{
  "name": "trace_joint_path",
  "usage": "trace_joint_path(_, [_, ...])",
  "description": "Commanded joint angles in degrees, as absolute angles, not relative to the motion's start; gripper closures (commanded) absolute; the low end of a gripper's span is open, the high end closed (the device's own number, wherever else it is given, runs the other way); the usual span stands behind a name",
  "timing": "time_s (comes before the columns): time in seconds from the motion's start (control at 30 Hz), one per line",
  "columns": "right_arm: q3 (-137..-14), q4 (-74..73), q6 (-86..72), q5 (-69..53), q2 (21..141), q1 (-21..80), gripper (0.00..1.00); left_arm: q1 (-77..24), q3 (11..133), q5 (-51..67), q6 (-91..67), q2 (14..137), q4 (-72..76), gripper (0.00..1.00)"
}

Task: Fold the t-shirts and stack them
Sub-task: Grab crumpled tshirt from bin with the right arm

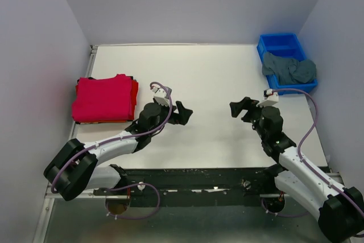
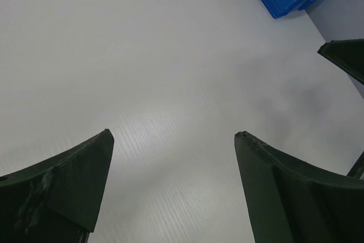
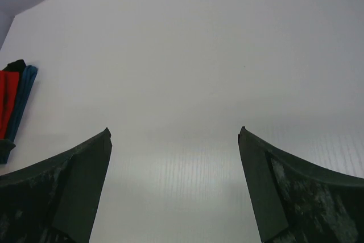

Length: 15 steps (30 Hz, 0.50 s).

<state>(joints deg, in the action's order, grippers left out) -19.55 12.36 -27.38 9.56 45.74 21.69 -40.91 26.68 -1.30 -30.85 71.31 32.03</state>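
From above, the folded red t-shirts (image 1: 104, 99) sit stacked at the left edge of the counter (image 1: 210, 72). A grey-teal t-shirt (image 1: 289, 68) slumps crumpled over the blue bin (image 1: 277, 44) in the far right corner.

Left wrist: the left gripper (image 2: 173, 135) is spread wide, holding nothing.

Right wrist: the right gripper (image 3: 173, 131) is likewise wide and empty.

The grey-teal shirt looks light, limp and unbreakable — best pinched at a bunched ridge on top.

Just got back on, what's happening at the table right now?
Nothing is being handled. The left tool and right tool are both open and empty over the middle of the table. A folded stack, red on top, sits at the left edge; the grey t-shirt lies crumpled in the blue bin, far right, not yet folded.
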Motion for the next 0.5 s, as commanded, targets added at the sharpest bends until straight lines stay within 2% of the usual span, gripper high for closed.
trace_joint_path(0.0, [-19.16,13.01,-26.81,10.55,45.35,21.8,0.0,-40.96,26.02,-1.49,-30.5,69.96,34.01,0.01])
trace_joint_path(0.47, [-19.34,11.95,-26.89,11.16,44.3,21.88,0.0,-40.96,24.96,-0.44,-28.48,68.2,34.28,0.01])
